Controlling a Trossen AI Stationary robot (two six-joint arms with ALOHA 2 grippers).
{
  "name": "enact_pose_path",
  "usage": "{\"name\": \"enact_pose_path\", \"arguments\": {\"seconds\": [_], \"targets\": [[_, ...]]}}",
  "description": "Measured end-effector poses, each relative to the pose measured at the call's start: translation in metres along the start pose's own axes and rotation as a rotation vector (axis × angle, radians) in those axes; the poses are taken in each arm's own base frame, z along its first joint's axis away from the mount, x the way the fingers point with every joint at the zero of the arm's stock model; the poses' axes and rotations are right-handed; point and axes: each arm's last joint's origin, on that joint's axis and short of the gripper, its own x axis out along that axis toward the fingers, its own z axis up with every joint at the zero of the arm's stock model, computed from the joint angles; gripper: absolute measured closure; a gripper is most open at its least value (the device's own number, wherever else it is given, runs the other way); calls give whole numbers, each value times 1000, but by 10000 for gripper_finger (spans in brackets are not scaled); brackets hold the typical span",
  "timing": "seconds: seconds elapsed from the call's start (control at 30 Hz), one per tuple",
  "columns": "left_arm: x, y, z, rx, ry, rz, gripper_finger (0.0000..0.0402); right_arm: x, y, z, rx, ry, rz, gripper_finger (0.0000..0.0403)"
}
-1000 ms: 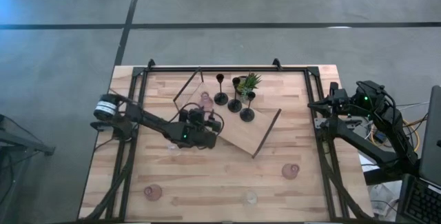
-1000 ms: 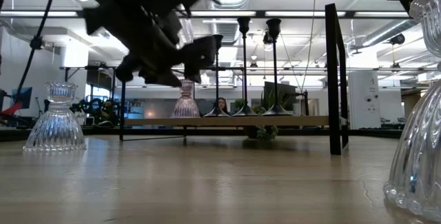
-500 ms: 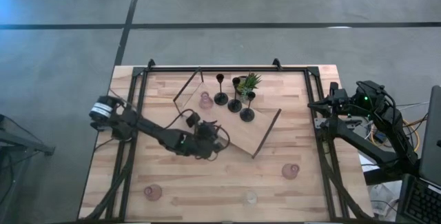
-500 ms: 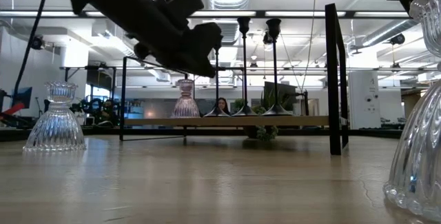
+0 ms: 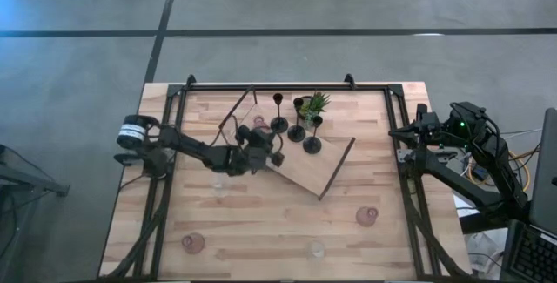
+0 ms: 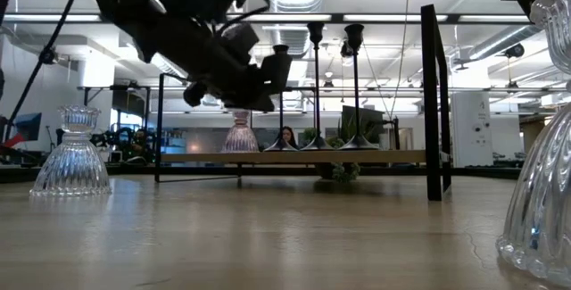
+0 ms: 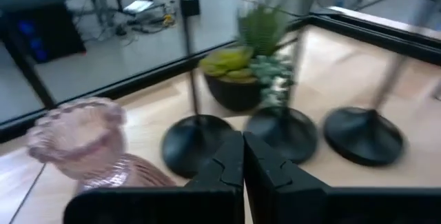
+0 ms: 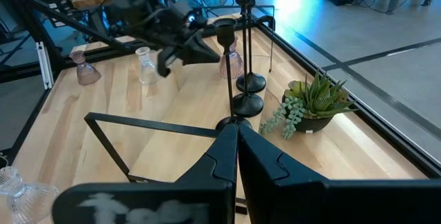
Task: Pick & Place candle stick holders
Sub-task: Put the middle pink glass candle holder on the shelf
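Your left hand hovers clenched, empty, beside the pink cup on the board; open before reaching for another holder.

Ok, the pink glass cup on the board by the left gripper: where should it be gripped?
Probably at the narrow neck just under the flared rim of the pink cup, coming in level from the open side away from the black holders. The left gripper is shut now.
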Motion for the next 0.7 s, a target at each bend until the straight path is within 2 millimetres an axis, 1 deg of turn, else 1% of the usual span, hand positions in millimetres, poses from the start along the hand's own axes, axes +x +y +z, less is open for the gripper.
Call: {"name": "enact_pose_path", "arguments": {"seconds": [0.1,0.27,0.5,0.7], "targets": [[8,7,1,-20,9,20,399,0,0,0,0,0,0,394],[15,11,-3,-38,16,42,400,0,0,0,0,0,0,394],[17,13,-9,-74,-6,113,401,0,0,0,0,0,-1,394],[18,14,-10,-89,-19,141,401,0,0,0,0,0,0,394]]}}
